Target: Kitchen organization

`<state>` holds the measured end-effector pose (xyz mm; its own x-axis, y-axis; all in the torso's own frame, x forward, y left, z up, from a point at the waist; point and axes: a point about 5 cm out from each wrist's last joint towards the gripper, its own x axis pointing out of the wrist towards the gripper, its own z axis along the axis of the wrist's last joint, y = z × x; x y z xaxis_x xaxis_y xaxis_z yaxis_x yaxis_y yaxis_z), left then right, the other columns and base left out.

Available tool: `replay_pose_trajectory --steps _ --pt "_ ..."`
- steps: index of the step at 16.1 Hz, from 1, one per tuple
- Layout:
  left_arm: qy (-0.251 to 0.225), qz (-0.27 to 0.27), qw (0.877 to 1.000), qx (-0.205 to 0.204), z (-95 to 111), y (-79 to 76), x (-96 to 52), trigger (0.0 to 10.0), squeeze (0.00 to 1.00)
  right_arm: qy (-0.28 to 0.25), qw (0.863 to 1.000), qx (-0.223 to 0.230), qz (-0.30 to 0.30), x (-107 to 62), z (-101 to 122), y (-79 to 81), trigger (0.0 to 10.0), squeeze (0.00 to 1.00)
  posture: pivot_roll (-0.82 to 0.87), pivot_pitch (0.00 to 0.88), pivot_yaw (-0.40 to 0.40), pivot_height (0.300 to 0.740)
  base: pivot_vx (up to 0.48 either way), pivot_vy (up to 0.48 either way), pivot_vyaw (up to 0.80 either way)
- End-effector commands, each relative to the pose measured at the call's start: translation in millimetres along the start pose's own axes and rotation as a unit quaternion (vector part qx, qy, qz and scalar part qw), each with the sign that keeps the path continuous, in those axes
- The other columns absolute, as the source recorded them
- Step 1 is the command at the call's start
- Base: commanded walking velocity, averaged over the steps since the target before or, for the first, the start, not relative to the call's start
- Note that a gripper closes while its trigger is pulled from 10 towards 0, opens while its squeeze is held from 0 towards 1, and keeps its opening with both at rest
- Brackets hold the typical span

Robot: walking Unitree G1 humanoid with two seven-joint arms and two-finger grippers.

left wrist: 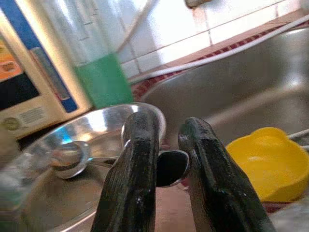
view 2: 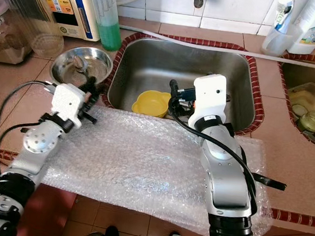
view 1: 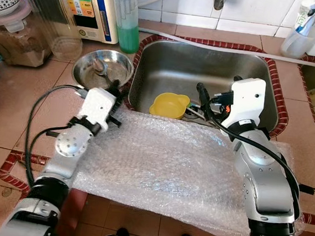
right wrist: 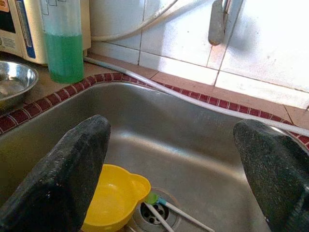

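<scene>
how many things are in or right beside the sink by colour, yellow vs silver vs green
yellow: 1, the yellow bowl in the sink
silver: 2, the steel bowl and the spoon that the left tool is shut on
green: 1, the bottle of green liquid
total: 4

Left gripper [left wrist: 164, 164] narrowed, right gripper [right wrist: 169, 174] wide.

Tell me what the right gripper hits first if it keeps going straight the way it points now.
Probably the tiled wall behind the sink. The right gripper is open over the sink's front part, aimed forward, about level, past the yellow bowl, which sits beside its line. The exact spot is unclear.
</scene>
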<state>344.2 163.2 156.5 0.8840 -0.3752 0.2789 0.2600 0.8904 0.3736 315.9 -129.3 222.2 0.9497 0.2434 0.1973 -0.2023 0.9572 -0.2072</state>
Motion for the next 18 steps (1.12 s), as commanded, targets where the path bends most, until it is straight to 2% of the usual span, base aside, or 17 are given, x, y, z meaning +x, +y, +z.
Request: replay_pose_trajectory --steps 1,4,7,8,13,16,18 --pt "0.0 0.008 1.0 0.011 0.6 6.0 -4.9 0.0 0.0 -0.001 1.0 0.004 0.001 1.3 -0.1 1.9 10.0 0.0 -0.27 0.244 0.086 0.74 0.0 0.0 0.0" --pt "-0.005 0.017 1.0 0.021 3.7 12.5 -10.8 0.0 0.0 -0.006 1.0 0.021 0.018 3.3 0.3 6.8 10.0 0.0 -0.25 0.24 0.084 0.74 0.0 0.0 0.0" --pt "-0.005 0.019 1.0 0.023 4.2 13.9 -15.0 0.0 0.0 -0.012 0.997 0.046 0.064 2.7 3.7 17.2 10.0 0.0 -0.25 0.242 0.079 0.74 0.0 0.0 0.0" --pt "-0.004 0.02 0.999 0.026 4.3 14.2 -18.2 0.0 0.0 -0.011 0.994 0.056 0.093 0.0 3.4 25.1 10.0 0.0 -0.24 0.241 0.077 0.74 0.0 0.0 0.0" --pt "-0.008 0.021 0.999 0.034 8.3 17.2 -21.4 0.0 0.0 -0.006 0.991 0.059 0.121 -1.3 0.5 33.4 10.0 0.0 -0.24 0.231 0.077 0.74 0.0 0.0 0.0" --pt "-0.023 0.036 0.998 0.049 17.4 26.1 -22.7 0.0 0.0 -0.01 0.99 0.06 0.126 0.4 1.4 34.6 10.0 0.0 -0.23 0.223 0.081 0.74 0.0 0.0 0.0" --pt "-0.044 0.043 0.997 0.055 33.0 32.1 -23.0 0.0 0.0 -0.012 0.99 0.06 0.128 2.3 1.2 34.5 10.0 0.0 -0.22 0.217 0.087 0.74 0.0 0.0 0.0"
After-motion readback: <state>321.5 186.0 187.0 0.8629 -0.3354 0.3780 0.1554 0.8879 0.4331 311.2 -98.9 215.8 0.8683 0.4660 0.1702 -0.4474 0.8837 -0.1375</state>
